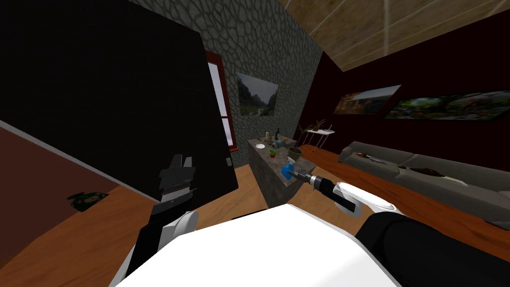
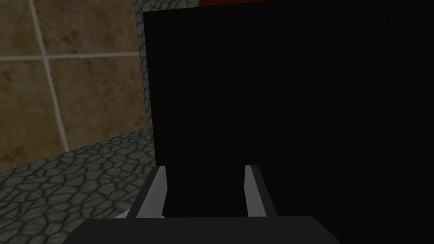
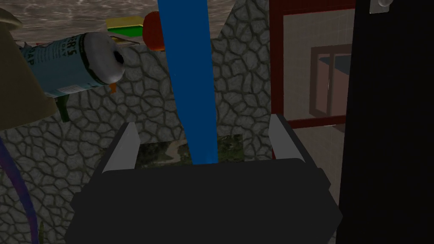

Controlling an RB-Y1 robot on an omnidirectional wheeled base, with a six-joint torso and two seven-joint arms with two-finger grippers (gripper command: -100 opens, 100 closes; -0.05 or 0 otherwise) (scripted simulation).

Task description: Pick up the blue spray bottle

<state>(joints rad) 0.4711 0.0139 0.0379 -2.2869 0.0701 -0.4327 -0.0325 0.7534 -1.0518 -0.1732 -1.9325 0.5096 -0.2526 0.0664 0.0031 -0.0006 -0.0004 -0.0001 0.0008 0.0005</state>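
Stone wall at the back, dark red walls to the right, wood floor. Grey sofa (image 1: 423, 172) along the right wall.

Stone-topped surface (image 1: 271, 187) stands mid-room with small items on it. The blue spray bottle (image 1: 286, 172) is at its near end, close to the corner, with a tan pot (image 1: 295, 152) just behind it.

Right arm is stretched out to the near end of the surface. Right claw (image 3: 202, 123) is at the bottle, its fingers (image 3: 123, 146) wide apart. In the wrist view the bottle runs between them, with a gap on each side and neither finger touching it. Not gripped.

A can (image 3: 72, 63) with a pale blue label lies on its side near the bottle, beside the pot.

Left claw (image 2: 205, 169) is held up facing a flat black surface (image 2: 296, 106), fingers apart, nothing between them.
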